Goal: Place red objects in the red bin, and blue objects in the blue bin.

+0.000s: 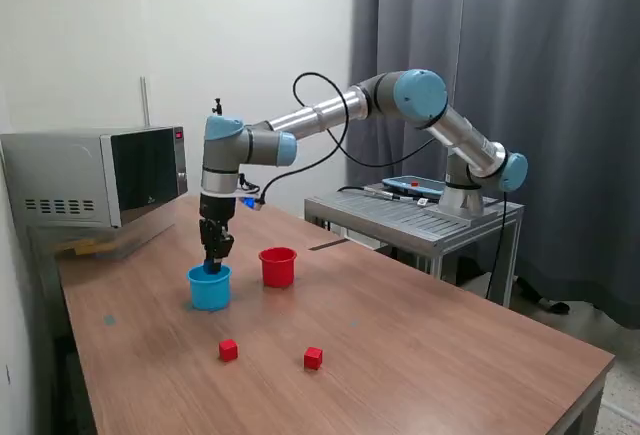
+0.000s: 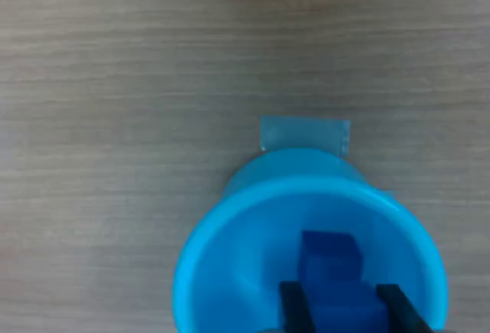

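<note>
The two red cubes lay nearest the exterior camera on the wooden table [image 1: 420, 345], one [image 1: 228, 350] at about 7 o'clock from the table's middle and the other [image 1: 313, 357] at about 6 o'clock. They were well apart from each other and from both bins, and neither was in a bin.

Farther back stood the blue bin [image 1: 210, 288], upright, at about 9 o'clock from the table's middle. The red bin [image 1: 278, 267] stood upright just beside it, at about 2 o'clock from the blue bin, the two not touching. No contents of the red bin could be seen.

The gripper [image 1: 213, 261] hung vertically over the blue bin, its tips at rim level. In the wrist view, the gripper [image 2: 343, 302] showed two dark fingers [image 2: 295, 308] with a moderate gap between them, and dark blue cube material [image 2: 331, 260] lay between and beyond them inside the blue bin [image 2: 230, 233]. The fingers gripped a cube, but it could not be told whether one blue cube or two were present. A patch of blue tape [image 2: 305, 134] lay on the table, touching the bin's base.

Beyond the bins, a microwave oven [image 1: 95, 177] stood at the table's 10 o'clock corner. The arm's base [image 1: 470, 190] was mounted on a grey metal stand [image 1: 410, 217] at about 1 o'clock, in front of a dark curtain [image 1: 540, 85].
</note>
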